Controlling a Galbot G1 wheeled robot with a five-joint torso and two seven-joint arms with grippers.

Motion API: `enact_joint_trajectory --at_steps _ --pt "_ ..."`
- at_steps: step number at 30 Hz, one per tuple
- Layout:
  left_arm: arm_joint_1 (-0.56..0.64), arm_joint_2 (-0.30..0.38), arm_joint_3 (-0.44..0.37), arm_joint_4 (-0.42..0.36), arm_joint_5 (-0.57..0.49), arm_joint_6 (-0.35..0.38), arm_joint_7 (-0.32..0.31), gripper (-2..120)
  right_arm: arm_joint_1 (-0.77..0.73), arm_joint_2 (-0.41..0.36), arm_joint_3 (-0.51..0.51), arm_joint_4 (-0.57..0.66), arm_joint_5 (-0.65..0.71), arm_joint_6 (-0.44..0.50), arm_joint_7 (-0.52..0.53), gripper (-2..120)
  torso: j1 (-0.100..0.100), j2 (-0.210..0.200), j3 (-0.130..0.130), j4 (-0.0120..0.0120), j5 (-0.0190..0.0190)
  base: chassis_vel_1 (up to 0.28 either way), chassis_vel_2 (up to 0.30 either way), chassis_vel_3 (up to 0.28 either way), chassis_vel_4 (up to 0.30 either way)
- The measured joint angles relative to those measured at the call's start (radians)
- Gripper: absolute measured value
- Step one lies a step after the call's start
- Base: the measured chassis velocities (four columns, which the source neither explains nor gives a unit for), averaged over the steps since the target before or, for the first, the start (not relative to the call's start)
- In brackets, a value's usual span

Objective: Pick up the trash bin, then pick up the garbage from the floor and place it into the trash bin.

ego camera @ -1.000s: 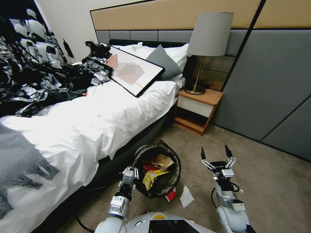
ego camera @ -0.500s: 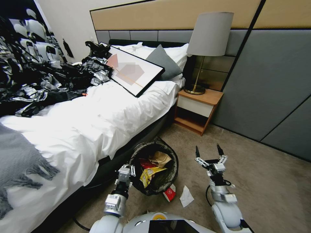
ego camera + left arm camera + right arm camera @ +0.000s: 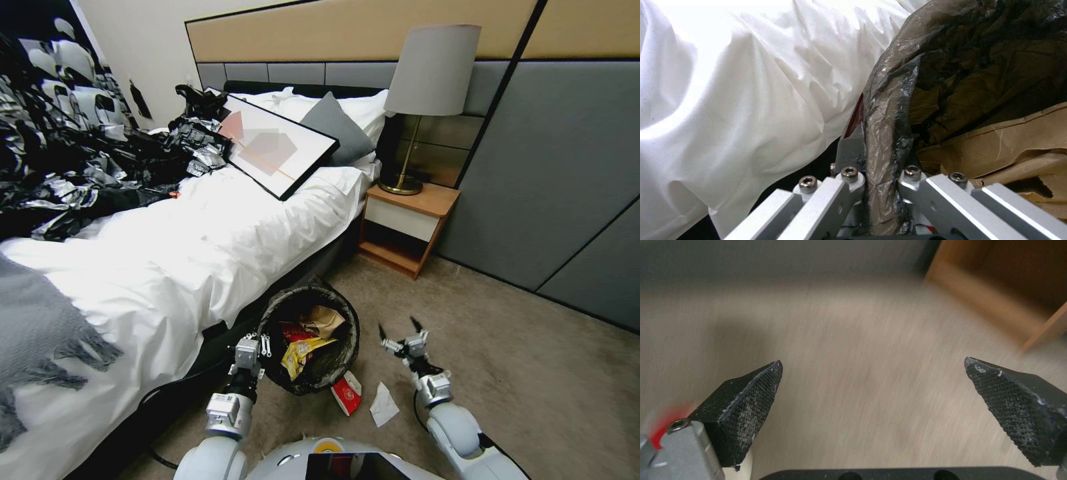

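black-lined round trash bin (image 3: pixel 308 347) beside white-sheeted bed (image 3: pixel 200 253), left gripper (image 3: pixel 878 180) pinching its rim; right gripper (image 3: pixel 402 333) spread wide near white tissue (image 3: pixel 383 404).

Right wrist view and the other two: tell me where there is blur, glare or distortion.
Right wrist view: the carpet and nightstand are streaked with motion blur, while the fingertips stay sharp. Left wrist view: the white sheet is blown out near the top. Head view: wide-angle bending tilts the lamp and wall panels.
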Motion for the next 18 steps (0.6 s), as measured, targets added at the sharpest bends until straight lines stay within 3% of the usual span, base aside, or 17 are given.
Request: enact_joint_trajectory --at_steps 8,18 --pt "-0.001 -0.005 0.006 0.003 0.004 -0.004 0.001 1 -0.001 -0.008 -0.028 -0.127 0.018 -0.014 -0.048 100 0.000 0.000 0.000 0.0001 0.0002 0.000 0.000 0.000 0.000" --pt "-0.007 -0.006 0.015 0.011 0.007 -0.007 0.001 1 -0.054 -0.027 -0.021 -0.131 0.084 -0.085 -0.079 100 0.000 0.000 0.000 0.0000 0.0001 0.000 0.000 0.000 0.000"
